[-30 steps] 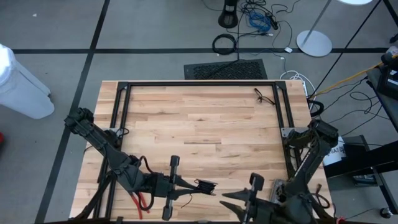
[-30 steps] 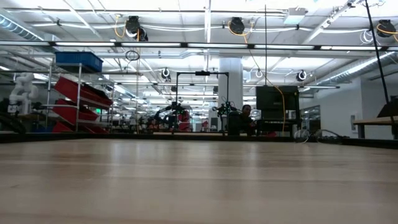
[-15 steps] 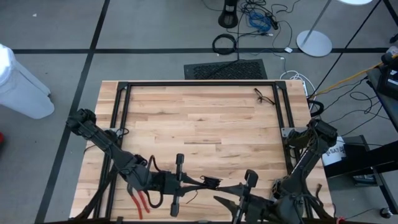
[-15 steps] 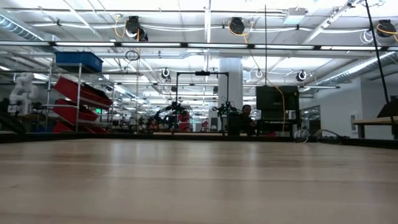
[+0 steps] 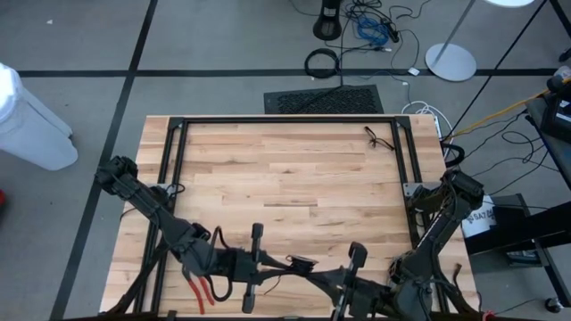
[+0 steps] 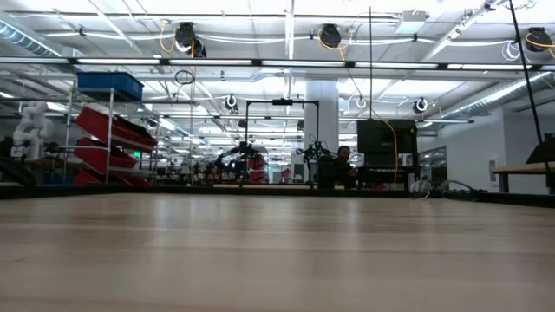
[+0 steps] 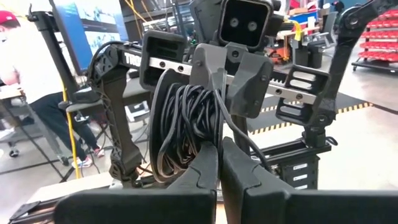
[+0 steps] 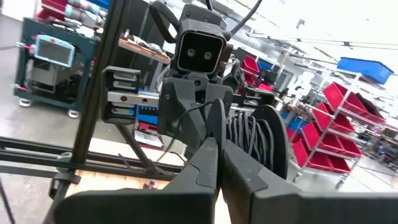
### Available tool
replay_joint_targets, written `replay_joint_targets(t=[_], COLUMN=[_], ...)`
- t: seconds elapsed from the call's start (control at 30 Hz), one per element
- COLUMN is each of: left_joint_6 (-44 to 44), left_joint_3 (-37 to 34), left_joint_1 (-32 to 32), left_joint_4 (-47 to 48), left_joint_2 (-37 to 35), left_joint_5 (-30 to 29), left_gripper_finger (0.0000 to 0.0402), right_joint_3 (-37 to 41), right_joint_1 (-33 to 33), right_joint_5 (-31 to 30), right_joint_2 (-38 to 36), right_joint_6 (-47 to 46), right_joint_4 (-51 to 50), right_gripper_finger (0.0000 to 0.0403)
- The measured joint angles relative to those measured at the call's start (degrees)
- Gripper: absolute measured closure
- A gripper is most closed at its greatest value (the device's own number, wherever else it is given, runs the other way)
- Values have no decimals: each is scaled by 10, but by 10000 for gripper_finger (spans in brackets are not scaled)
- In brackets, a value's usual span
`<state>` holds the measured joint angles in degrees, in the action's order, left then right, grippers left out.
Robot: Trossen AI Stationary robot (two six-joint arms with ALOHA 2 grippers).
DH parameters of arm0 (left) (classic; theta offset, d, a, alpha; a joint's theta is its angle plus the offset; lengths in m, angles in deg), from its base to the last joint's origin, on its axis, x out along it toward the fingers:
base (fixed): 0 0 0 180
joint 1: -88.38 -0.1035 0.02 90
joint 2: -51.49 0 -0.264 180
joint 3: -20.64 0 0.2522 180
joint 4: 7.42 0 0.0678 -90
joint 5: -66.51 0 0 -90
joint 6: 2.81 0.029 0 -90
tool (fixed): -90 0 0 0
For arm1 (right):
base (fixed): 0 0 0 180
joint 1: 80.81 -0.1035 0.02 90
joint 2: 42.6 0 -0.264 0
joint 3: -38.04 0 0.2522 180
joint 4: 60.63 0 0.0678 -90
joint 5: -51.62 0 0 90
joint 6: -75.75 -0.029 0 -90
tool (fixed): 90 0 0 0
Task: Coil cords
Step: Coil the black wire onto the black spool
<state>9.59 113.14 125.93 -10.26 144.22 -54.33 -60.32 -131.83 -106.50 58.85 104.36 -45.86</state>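
The cords are one thin black cord wound into a small coil [image 5: 301, 263] around a round dark puck [image 7: 163, 124]. The coil hangs above the table's near edge, between my two grippers. My left gripper [image 5: 287, 264] comes level from the table's left and is shut on the coil. My right gripper [image 5: 314, 271] faces it from the right, also shut on the coil. In the left wrist view the coil [image 7: 186, 124] stands on edge just past my left fingertips [image 7: 205, 168]. The low view shows neither gripper. My left gripper pinches the puck's thin rim [image 7: 208, 134] between its two fingers, level, from the table's left. The coil stands on edge, clear of the table. My right gripper pinches the thin rim on the puck's opposite side [image 8: 235, 140], level, from the table's right.
Red-handled pliers [image 5: 203, 290] lie under my left arm near the front edge. A small dark tangle [image 5: 382, 138] lies at the table's far right. A black frame rail [image 5: 285, 120] runs around the wooden top [image 5: 285, 178].
My right gripper has come a little toward the table's left, up to the coil, and has shut on it; its fingers stood slightly apart before. The coil stays lifted in my left gripper.
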Motion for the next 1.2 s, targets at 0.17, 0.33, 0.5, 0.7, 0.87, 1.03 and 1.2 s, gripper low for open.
replay_joint_targets(t=[0.17, 0.33, 0.5, 0.7, 0.87, 1.03, 1.2], left_joint_6=[2, 5, 17, 14, -27, -46, -44], left_joint_3=[0, 0, 0, 0, 0, 1, 1], left_joint_1=[3, 10, 15, 27, 45, 50, 48], left_joint_4=[5, 13, 10, 13, 11, 2, 6], left_joint_2=[0, 0, 0, -7, -22, -21, -1], left_joint_5=[13, 15, 12, -23, -23, -23, -23], left_gripper_finger=[378, 331, 291, 282, 281, 281, 281], right_joint_3=[0, 0, 0, 0, 0, 0, 0], right_joint_1=[-4, -19, -33, -43, -46, -46, -46], right_joint_5=[11, 12, 9, 3, 2, 5, 6], right_joint_2=[-5, -19, -36, -44, -56, -74, -76], right_joint_6=[1, -1, -38, -48, -42, -18, -5], right_joint_4=[-5, -13, -37, -46, -58, -57, -58], right_gripper_finger=[401, 402, 403, 403, 403, 403, 403])
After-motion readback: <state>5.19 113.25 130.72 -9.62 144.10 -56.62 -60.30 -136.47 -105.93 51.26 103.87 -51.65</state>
